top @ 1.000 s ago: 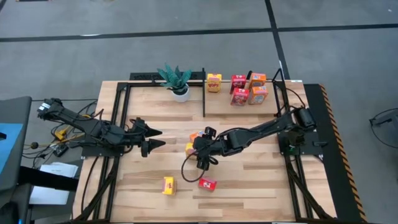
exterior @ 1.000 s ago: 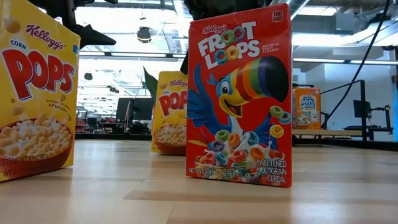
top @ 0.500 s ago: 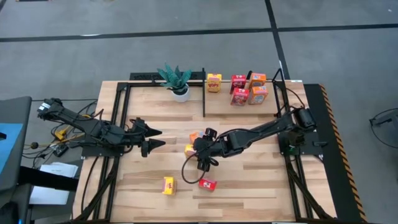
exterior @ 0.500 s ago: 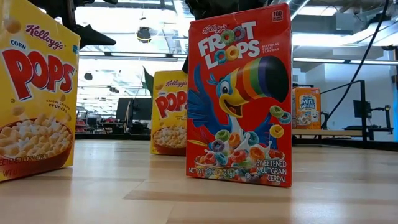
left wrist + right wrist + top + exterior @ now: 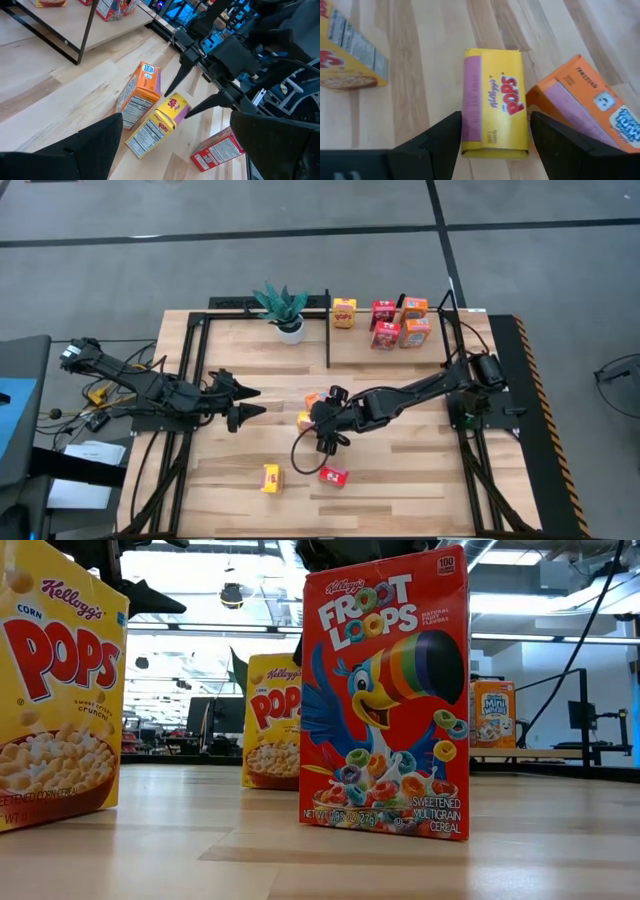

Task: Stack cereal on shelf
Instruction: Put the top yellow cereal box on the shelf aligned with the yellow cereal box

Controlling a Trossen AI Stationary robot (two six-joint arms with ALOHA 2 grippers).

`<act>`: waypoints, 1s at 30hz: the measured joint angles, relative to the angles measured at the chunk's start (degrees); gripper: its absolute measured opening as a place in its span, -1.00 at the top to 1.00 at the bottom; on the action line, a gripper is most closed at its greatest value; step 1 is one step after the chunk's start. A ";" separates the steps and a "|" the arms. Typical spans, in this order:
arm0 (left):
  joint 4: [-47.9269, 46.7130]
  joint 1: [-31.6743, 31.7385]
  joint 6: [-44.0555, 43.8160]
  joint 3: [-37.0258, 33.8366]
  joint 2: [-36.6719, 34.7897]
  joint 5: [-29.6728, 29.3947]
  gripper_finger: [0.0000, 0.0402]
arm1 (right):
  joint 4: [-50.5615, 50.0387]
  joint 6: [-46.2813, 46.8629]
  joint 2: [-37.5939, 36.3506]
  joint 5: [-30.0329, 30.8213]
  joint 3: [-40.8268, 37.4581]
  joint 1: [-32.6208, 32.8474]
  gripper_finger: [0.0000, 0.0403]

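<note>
fingers point(image 5: 440, 137) still astride yellow box point(image 5: 495, 102)

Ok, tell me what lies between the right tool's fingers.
The right wrist view shows the yellow Pops box between the right tool's open fingers, not yet gripped.

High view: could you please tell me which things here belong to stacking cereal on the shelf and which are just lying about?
Belongs to the job:
- cereal boxes on the shelf
- loose yellow Pops box between the right gripper's open fingers
- orange box
- red Froot Loops box
- yellow box
- shelf

Just lying about:
- potted plant
</note>
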 joint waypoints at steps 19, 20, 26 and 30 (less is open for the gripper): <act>-0.06 -0.02 -0.06 0.00 0.02 -0.11 -0.79 | -1.78 -0.33 0.10 -3.45 0.84 -0.19 0.21; -0.06 -0.02 -0.06 0.00 0.02 -0.11 -0.79 | -3.06 -0.93 -0.32 -4.20 1.16 -0.15 0.20; -0.01 -0.02 -0.25 0.00 0.03 -0.13 -0.79 | -8.66 -6.04 -4.90 -8.30 4.37 -0.22 0.14; 0.08 0.02 -0.24 0.00 0.02 -0.36 -0.79 | -11.91 -7.74 -11.36 -8.63 4.20 -1.74 0.18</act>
